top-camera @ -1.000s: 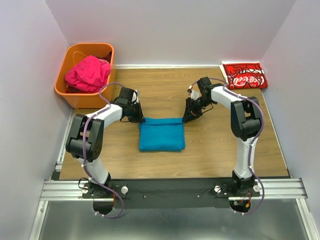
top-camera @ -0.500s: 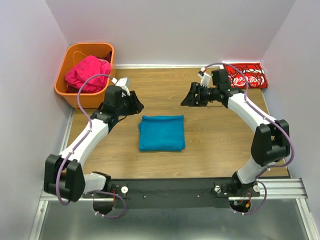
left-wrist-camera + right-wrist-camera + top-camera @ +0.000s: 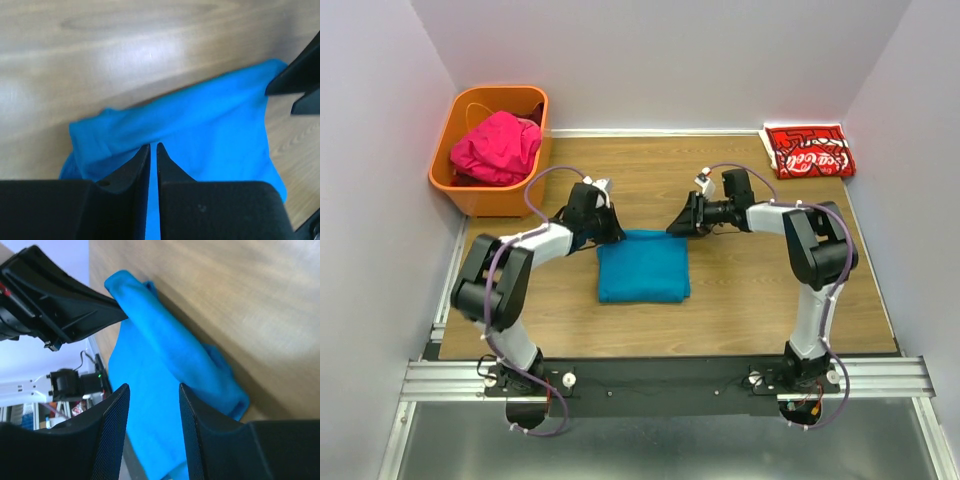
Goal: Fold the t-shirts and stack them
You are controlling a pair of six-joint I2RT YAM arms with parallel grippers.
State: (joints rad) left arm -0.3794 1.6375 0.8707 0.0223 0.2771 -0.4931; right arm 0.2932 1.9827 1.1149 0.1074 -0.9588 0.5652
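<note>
A teal-blue t-shirt (image 3: 642, 268) lies folded into a rectangle at mid-table. My left gripper (image 3: 605, 232) is at its far left corner. In the left wrist view its fingers (image 3: 153, 146) stand almost together with a thin slit, tips pressed into the raised back fold of the teal cloth (image 3: 210, 125). My right gripper (image 3: 675, 228) is at the far right corner. There the jaws (image 3: 152, 387) stand apart over the cloth (image 3: 165, 350). A red Coca-Cola t-shirt (image 3: 808, 152) lies folded at the back right. A magenta-pink t-shirt (image 3: 498, 147) is bunched in the basket.
The orange plastic basket (image 3: 470, 200) stands at the back left corner, on the wooden table (image 3: 760, 290). White walls close in the left, back and right sides. The arms' mounting rail (image 3: 660, 378) runs along the near edge.
Both arms lifted away from the teal shirt and came back down to its far corners. The left jaws stayed shut. The shirt's back edge is now bunched up a little.
</note>
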